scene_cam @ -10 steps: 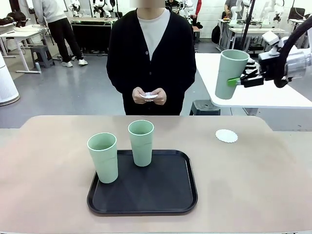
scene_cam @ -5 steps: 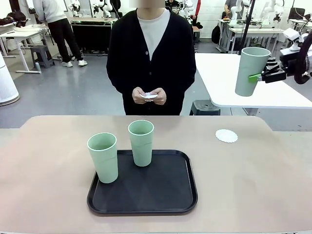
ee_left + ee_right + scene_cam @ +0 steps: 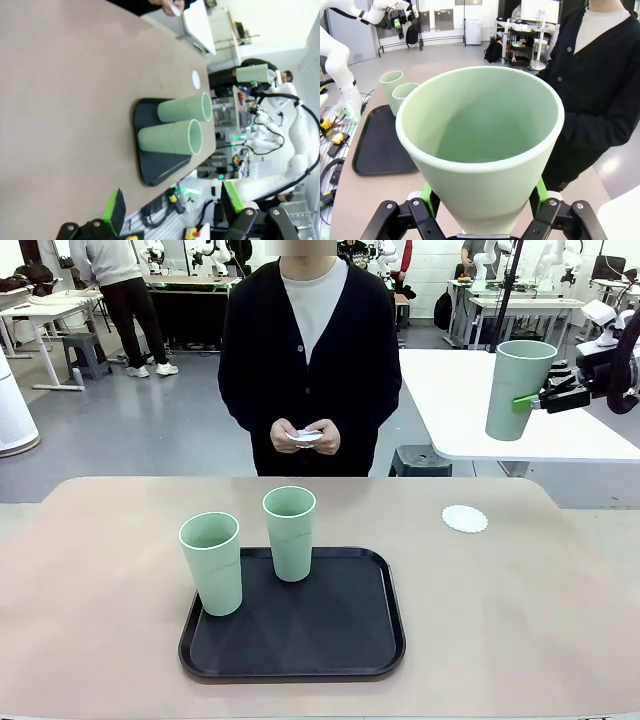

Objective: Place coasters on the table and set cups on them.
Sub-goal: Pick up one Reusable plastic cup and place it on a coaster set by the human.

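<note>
One smooth, tapered mint-green plastic cup [image 3: 519, 380] is clamped aloft in the right jaws; two identical cups [image 3: 289, 532] [image 3: 211, 563] are set at the black rounded tray [image 3: 300, 640]. One scalloped white paper coaster [image 3: 465, 519] is laid on the beige worktop [image 3: 520, 620]. Left jaws are spread wide.

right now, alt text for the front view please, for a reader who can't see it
The right tool holds a mint-green cup aloft, above and right of a white coaster on the beige table. Two more cups stand on a black tray, and a person across the table holds something white in both hands.
</note>
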Available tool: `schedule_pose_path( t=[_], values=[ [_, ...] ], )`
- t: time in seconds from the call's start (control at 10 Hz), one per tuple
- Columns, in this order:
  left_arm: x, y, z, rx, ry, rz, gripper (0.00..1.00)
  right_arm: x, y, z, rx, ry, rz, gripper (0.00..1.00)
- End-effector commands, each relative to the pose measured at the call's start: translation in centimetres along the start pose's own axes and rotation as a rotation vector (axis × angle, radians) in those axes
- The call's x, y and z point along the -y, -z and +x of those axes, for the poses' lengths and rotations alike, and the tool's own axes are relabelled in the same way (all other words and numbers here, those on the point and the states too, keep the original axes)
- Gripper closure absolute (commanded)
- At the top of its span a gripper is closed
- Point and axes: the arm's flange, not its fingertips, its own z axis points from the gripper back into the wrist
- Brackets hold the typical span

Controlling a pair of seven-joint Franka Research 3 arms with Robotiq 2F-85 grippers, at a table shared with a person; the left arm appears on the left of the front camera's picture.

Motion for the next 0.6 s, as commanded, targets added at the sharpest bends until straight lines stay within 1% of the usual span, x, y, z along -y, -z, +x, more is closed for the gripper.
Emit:
schedule_pose_path(
  t=[0.0, 0.1, 0.2, 0.4, 0.5],
  values=[
    [0.1, -0.1, 0.0, 0.005, 0.005, -0.011, 0.0, 0.0, 0.0, 0.0, 0.0, 0.0, 0.0, 0.15],
    [0.1, -0.1, 0.0, 0.005, 0.005, -0.011, 0.0, 0.1, 1.0, -1.6, -0.007, -0.011, 0.018, 0.15],
    [0.1, -0.1, 0.0, 0.005, 0.005, -0.011, 0.0, 1.0, 1.9, -3.6, -0.009, -0.005, 0.039, 0.15],
    [0.1, -0.1, 0.0, 0.005, 0.005, -0.011, 0.0, 2.0, 2.8, -6.9, 0.043, 0.019, 0.068, 0.15],
    [0.1, -0.1, 0.0, 0.005, 0.005, -0.011, 0.0, 2.3, 3.0, -8.3, 0.045, 0.033, 0.071, 0.15]
  ],
)
